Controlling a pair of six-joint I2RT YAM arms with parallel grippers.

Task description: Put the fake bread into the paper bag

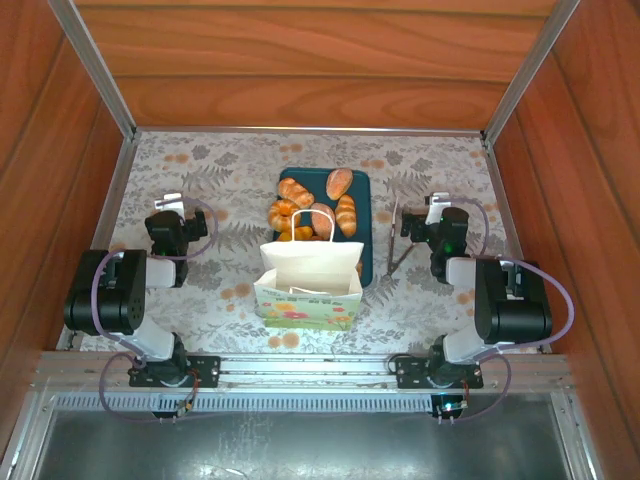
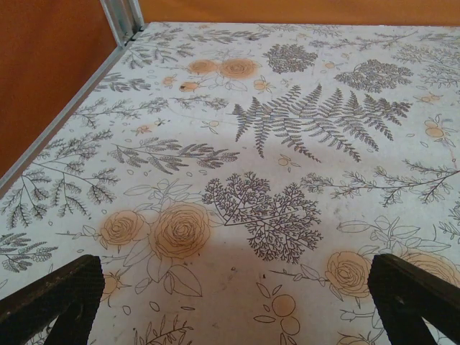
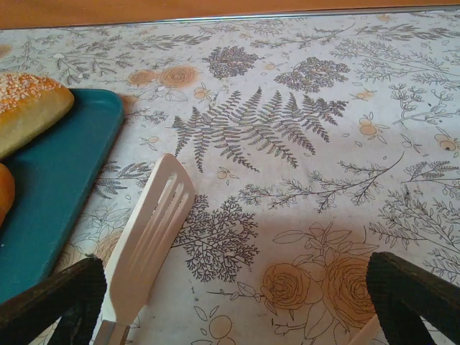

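The table (image 2: 287, 180) has a white surface printed with grey ferns, thin branches and pale orange roses. One large grey fern leaf (image 2: 316, 126) lies towards the far edge, and a pair of orange roses (image 2: 162, 230) lies closer to the left edge. A silver metal rail (image 2: 65, 115) runs along the left edge up to a silver metal post (image 2: 122, 18) at the far left corner. Orange-brown wooden walls (image 2: 43, 65) stand behind them. The left gripper (image 2: 230, 309) is spread wide; its black fingers (image 2: 50, 302) are in the lower corners of the view, with printed surface between them.
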